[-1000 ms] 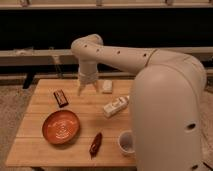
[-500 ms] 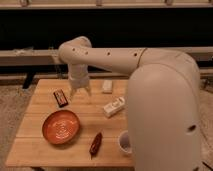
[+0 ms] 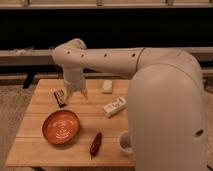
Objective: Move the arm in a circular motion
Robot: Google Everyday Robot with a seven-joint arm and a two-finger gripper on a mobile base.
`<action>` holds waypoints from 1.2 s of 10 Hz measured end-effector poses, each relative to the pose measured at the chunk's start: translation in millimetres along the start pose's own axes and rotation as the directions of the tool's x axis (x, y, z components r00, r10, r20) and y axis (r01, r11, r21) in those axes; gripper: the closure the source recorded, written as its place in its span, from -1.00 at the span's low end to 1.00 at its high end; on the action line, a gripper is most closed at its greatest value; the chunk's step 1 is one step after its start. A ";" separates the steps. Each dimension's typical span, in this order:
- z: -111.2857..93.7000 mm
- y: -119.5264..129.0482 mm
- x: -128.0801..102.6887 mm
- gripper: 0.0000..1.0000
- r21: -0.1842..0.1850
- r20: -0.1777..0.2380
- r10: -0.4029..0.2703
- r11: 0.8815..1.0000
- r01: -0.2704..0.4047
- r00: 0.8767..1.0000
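Note:
The cream-white arm fills the right of the camera view and reaches left over the wooden table. Its tubular forearm, dotted with small dark holes, ends in a bulbous joint that bends down. The gripper hangs from it over the table's back left part, just right of a dark snack bar. Its two fingers point down with a wide gap between them, holding nothing.
On the table lie an orange bowl, a dark red-brown packet, a white cup by the arm's base, a white bottle and a small white block. A dark wall with a ledge stands behind.
The forearm and gripper have swung left across the back of the table, from near the white block to beside the dark snack bar. The objects have not moved.

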 end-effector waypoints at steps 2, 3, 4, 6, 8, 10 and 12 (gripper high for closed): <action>-2.6 -10.8 18.6 -0.30 -0.003 0.008 0.009 1.000 -0.009 1.000; -3.8 -16.8 26.7 -0.30 -0.003 0.011 0.013 1.000 -0.013 1.000; -3.9 -15.9 32.1 -0.30 -0.003 0.011 0.011 1.000 -0.011 1.000; -3.7 -6.0 34.0 -0.30 -0.010 0.015 0.020 1.000 -0.019 1.000; -5.2 -8.7 44.5 -0.30 -0.013 0.018 0.037 0.999 -0.036 0.999; -6.3 -11.5 55.2 -0.30 -0.013 0.020 0.044 0.999 -0.044 0.999; -7.3 -1.4 58.0 -0.30 -0.021 0.027 0.043 0.999 -0.043 0.999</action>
